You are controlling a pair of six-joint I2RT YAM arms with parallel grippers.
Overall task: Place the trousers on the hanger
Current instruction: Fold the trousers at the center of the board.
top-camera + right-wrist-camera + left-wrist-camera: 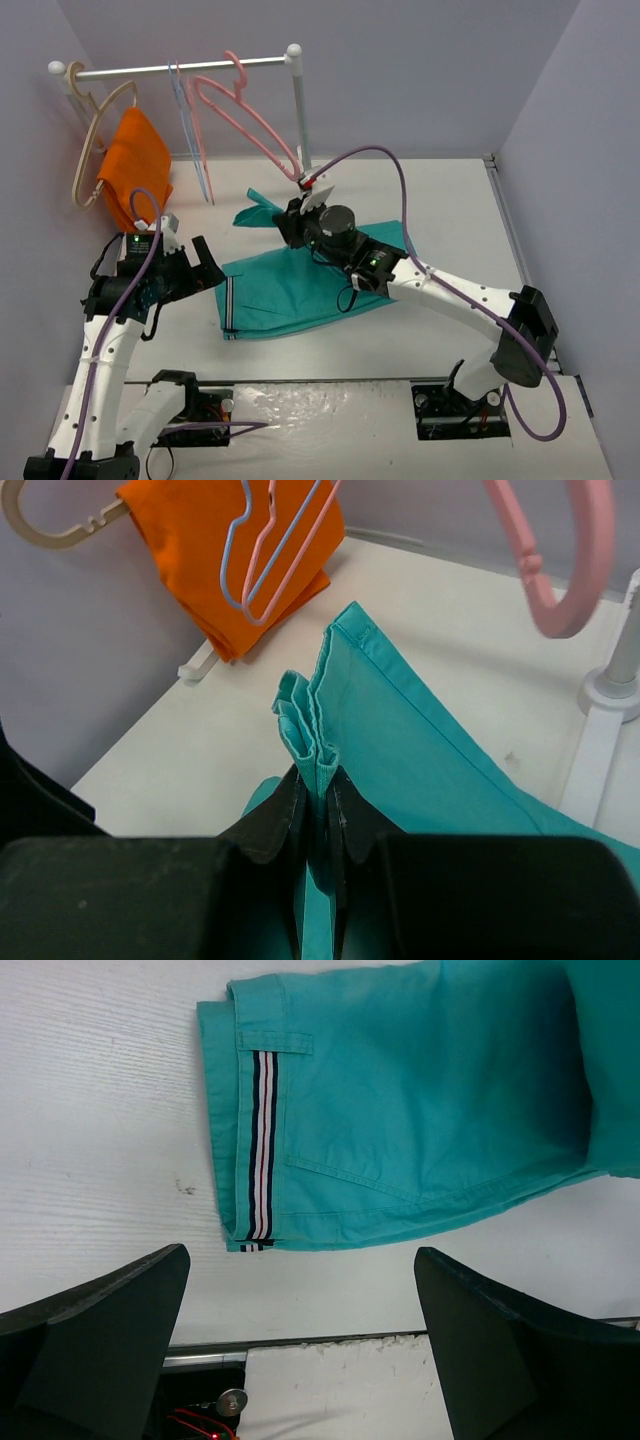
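Observation:
The teal trousers (290, 285) lie folded on the table, with a striped band (262, 1145) at the waist end on the left. My right gripper (290, 222) is shut on the bunched leg ends (310, 730) and holds them lifted at the far end. The salmon-pink hanger (240, 110) hangs on the rail above and behind it; its lower curve shows in the right wrist view (565, 565). My left gripper (205, 268) is open and empty, just left of the waist end, with the fingers (100, 1330) wide apart over bare table.
A white rail stand (298, 110) holds a beige hanger (95, 130) with an orange cloth (135, 165), plus thin pale blue and pink hangers (190, 130). The stand's base (610, 690) is right of the lifted leg ends. Grey walls enclose the table.

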